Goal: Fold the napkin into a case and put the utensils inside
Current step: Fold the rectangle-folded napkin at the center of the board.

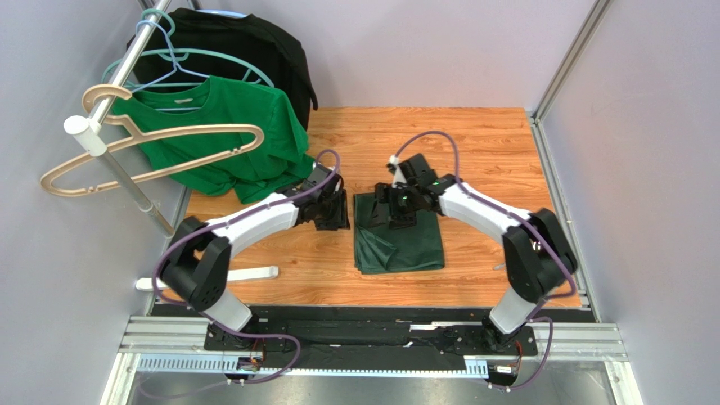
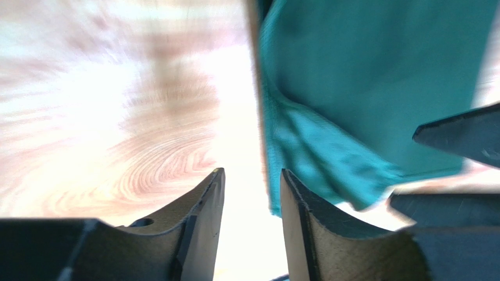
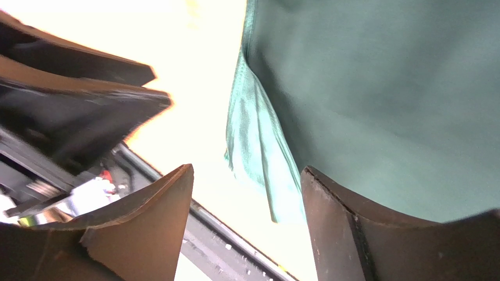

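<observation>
The dark green napkin (image 1: 406,245) lies in a folded, rumpled rectangle in the middle of the wooden desk (image 1: 473,152). Both arms reach inward with elbows bent out to the sides, their forearms converging at the cloth's far edge. The left end effector (image 1: 336,211) sits low just beside the napkin's far left corner. Its fingers (image 2: 199,216) are spread over bare wood with nothing between them. The right end effector (image 1: 395,207) hangs over the napkin's far edge. It is also spread, and a folded hem of the cloth shows in the gap between its fingers (image 3: 352,234). A brighter green T-shirt (image 1: 228,135) hangs on a rack at the far left.
</observation>
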{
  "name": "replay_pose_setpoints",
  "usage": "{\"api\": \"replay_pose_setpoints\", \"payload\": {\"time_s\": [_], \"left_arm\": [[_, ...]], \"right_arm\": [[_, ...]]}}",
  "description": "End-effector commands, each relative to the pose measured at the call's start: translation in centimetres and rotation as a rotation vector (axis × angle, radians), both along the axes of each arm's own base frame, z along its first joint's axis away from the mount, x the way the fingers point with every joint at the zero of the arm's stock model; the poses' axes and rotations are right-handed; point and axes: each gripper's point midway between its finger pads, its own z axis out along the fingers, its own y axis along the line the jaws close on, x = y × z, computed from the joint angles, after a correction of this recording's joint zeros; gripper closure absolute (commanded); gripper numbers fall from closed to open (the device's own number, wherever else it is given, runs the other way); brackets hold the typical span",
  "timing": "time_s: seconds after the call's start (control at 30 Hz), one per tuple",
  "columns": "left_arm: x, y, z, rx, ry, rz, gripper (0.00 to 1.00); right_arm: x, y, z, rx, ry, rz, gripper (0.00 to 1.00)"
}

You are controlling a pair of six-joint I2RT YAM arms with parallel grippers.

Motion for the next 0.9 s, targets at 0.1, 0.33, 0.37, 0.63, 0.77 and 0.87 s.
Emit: {"api": "replay_pose_setpoints", "payload": {"time_s": [0.1,0.33,0.37,0.63,0.77,0.87], "left_arm": [[1.6,-3.3,4.8,-0.145,-0.06,-0.096,0.61],[2.8,-10.7,4.5,-0.242,-0.051,-0.264,0.67],[2.8,-11.3,3.3,-0.231,-0.028,-0.273,0.67],[1.1,-14.8,-0.1,-0.235,0.063,-0.389,0.66],[0.6,-14.4,-1.8,-0.201,0.095,-0.422,0.63],[0.3,-14.5,-2.1,-0.201,0.113,-0.455,0.61]], "right_arm": [[0.8,-5.6,2.1,0.063,-0.039,-0.099,0.32],[-0.4,-8.6,-0.9,-0.029,-0.004,-0.175,0.65],[-0.8,-9.4,-1.4,-0.046,0.004,-0.192,0.69],[-2.3,-12.5,-4.2,-0.084,0.084,-0.255,0.94],[-3.2,-14.1,-5.3,-0.112,0.119,-0.308,0.99],[-4.3,-15.7,-6.2,-0.161,0.152,-0.357,1.0]]}}
